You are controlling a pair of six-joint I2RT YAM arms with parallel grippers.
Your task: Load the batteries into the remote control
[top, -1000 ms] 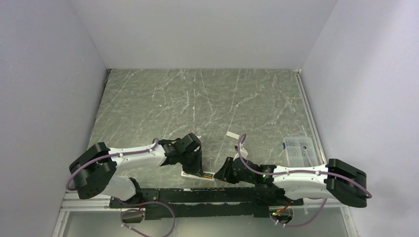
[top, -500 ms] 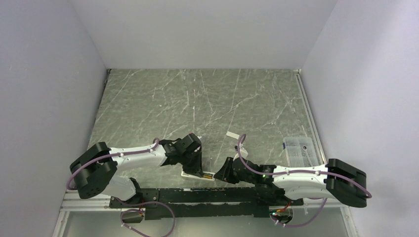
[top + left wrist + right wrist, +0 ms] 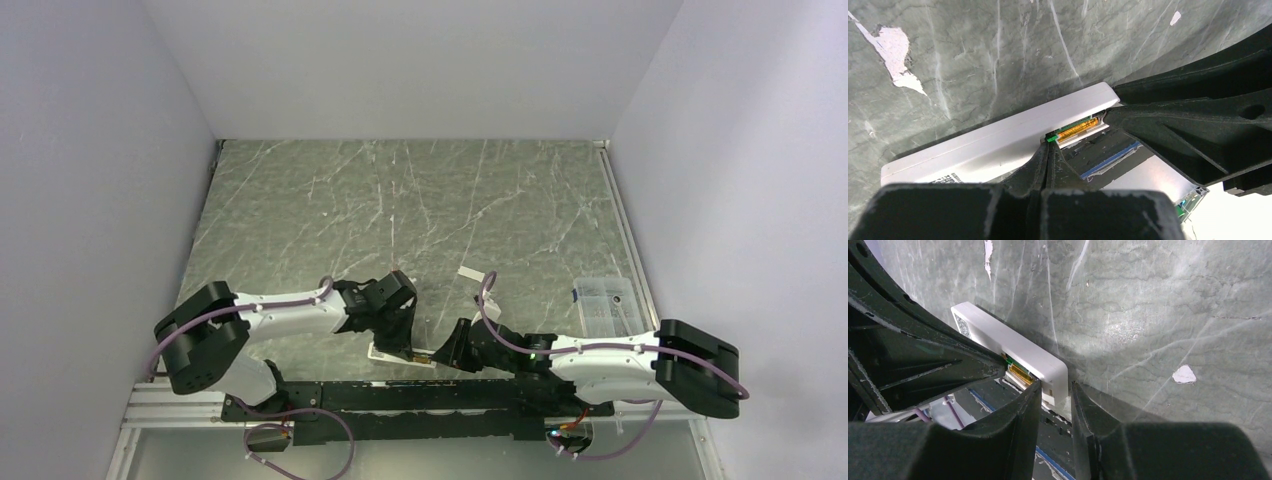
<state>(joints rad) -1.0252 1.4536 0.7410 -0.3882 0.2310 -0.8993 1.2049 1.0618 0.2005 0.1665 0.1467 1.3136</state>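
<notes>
The white remote control (image 3: 398,354) lies at the table's near edge with its battery recess facing up. A gold-green battery (image 3: 1076,128) sits in the recess and also shows in the right wrist view (image 3: 1020,373). A second battery is not clear to me. My left gripper (image 3: 1048,145) is shut and empty, with its tips touching the green end of the battery. My right gripper (image 3: 1055,392) is shut on the right end of the remote (image 3: 1013,346), one finger on each side. In the top view the two grippers (image 3: 404,338) (image 3: 446,352) meet over the remote.
A small flat white cover piece (image 3: 471,273) lies behind the right gripper. A clear plastic box (image 3: 607,303) stands at the right edge. The black mounting rail (image 3: 400,392) runs just in front of the remote. White chips mark the table (image 3: 1184,374).
My left arm has shifted a little to the right, bringing its shut fingers further along the remote towards the battery. The right arm and the remote have stayed in place.
</notes>
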